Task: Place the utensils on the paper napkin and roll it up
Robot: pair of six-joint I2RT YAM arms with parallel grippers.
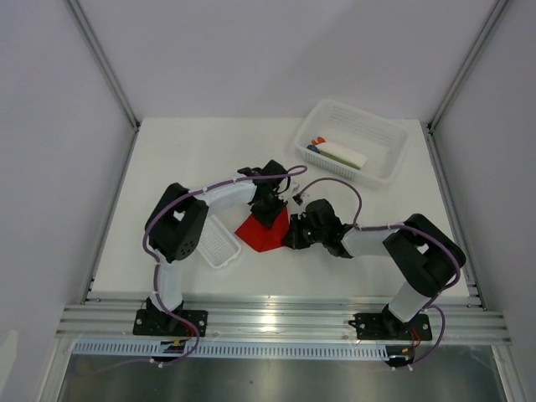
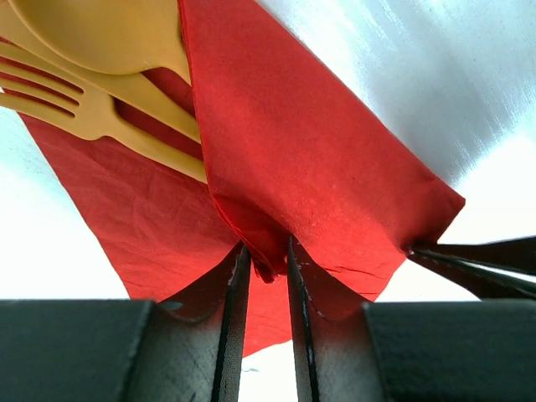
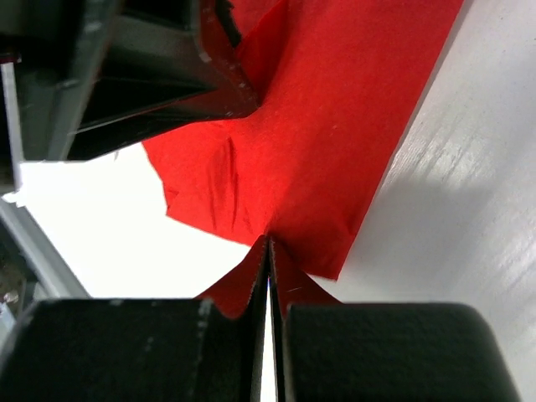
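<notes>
The paper napkin (image 1: 261, 232) is plain bright red, and the utensils (image 2: 100, 75) on it are yellowish orange. On the white table (image 1: 193, 159), the near-left tray (image 1: 219, 243) is white with fine ribs. The far-right basket (image 1: 392, 163) is white mesh holding white, blue and red items (image 1: 342, 153). Both arms (image 1: 180, 230) are black and white with purple cables (image 1: 335, 179).

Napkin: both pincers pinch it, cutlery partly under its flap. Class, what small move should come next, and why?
Probably open the left pincer and release the pinched fold where it lies. The left pincer and right pincer each grip the napkin, and its flap covers only the handles, heads bare, so the roll looks barely begun.
</notes>
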